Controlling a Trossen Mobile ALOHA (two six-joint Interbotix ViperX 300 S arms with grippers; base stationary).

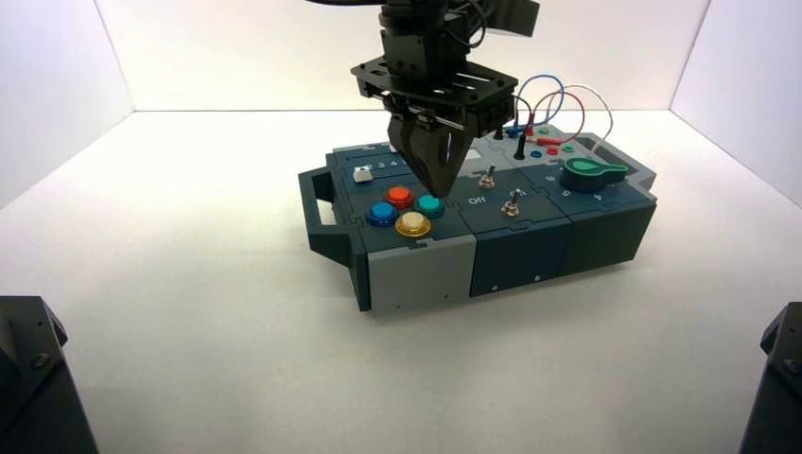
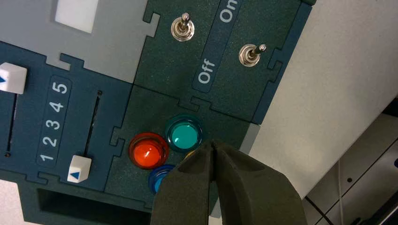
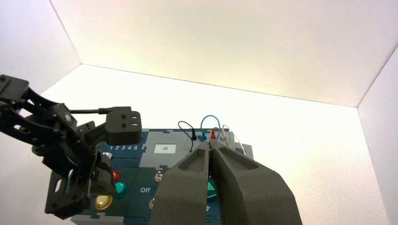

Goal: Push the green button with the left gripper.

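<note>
- High view: we see the left end effector (image 1: 438, 185) poised over the box (image 1: 473, 251), its fingers pinched into a single point that hangs just above and behind the green button (image 1: 429, 204). That button sits at the right of a cluster of four domes on the box's left section, with the red button (image 1: 400, 196) behind-left of it, the blue button (image 1: 382, 213) at the left and the yellow button (image 1: 413, 224) in front. We judge the approach all but done and the press itself not yet made; whether the tip touches the dome we cannot tell here. The box rests on a plain white table (image 1: 217, 359) enclosed by white walls.
- Left wrist view: we find the clenched fingers (image 2: 244, 187) holding nothing, their tip just beside the green button's rim rather than over its centre. A small shift onto the dome and a push appear to remain. Two toggle switches (image 2: 181, 26) flank the lettering "Off".
- Right wrist view: we see the right end effector (image 3: 212, 146) well back from the box, its fingers closed and empty, apparently idle. The bare white walls and table fill the background.
</note>
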